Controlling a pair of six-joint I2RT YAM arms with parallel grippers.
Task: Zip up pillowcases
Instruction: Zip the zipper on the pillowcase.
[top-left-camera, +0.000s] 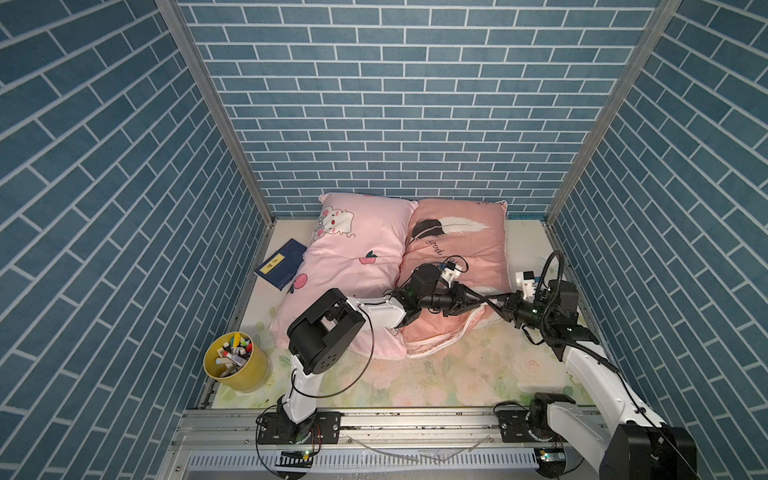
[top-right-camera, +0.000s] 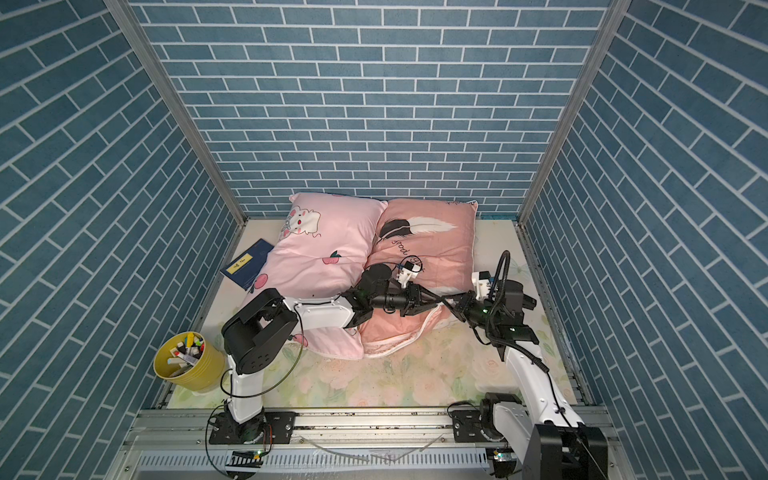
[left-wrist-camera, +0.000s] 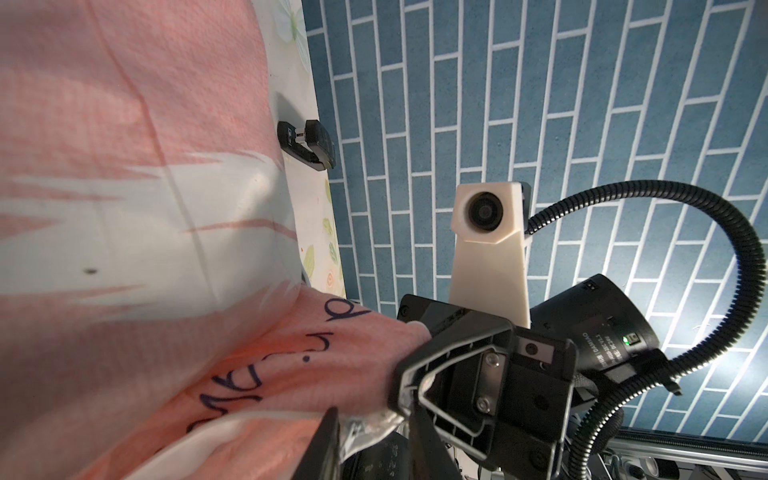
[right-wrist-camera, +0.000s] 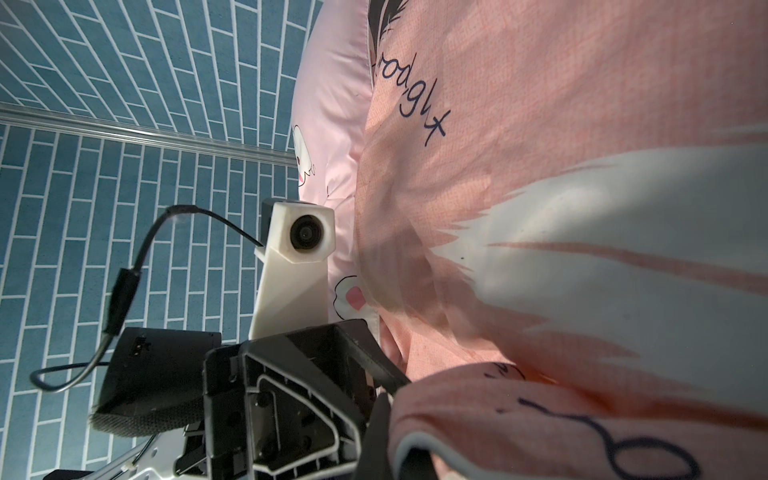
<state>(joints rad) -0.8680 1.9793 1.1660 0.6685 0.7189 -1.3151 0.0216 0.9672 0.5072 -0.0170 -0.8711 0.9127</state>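
The salmon pillowcase (top-left-camera: 457, 249) is seen mid-frame in both top views, touching the bunny pillowcase (top-left-camera: 345, 257) to its left. It is judged soft, light and floppy, so it should be held beside the open edge (top-left-camera: 459, 334). There, at its lower right, it is pinched tight by the right gripper (top-left-camera: 498, 302). The left gripper (top-left-camera: 482, 300) is stretched low to the same spot; whether its jaws are apart cannot be told.
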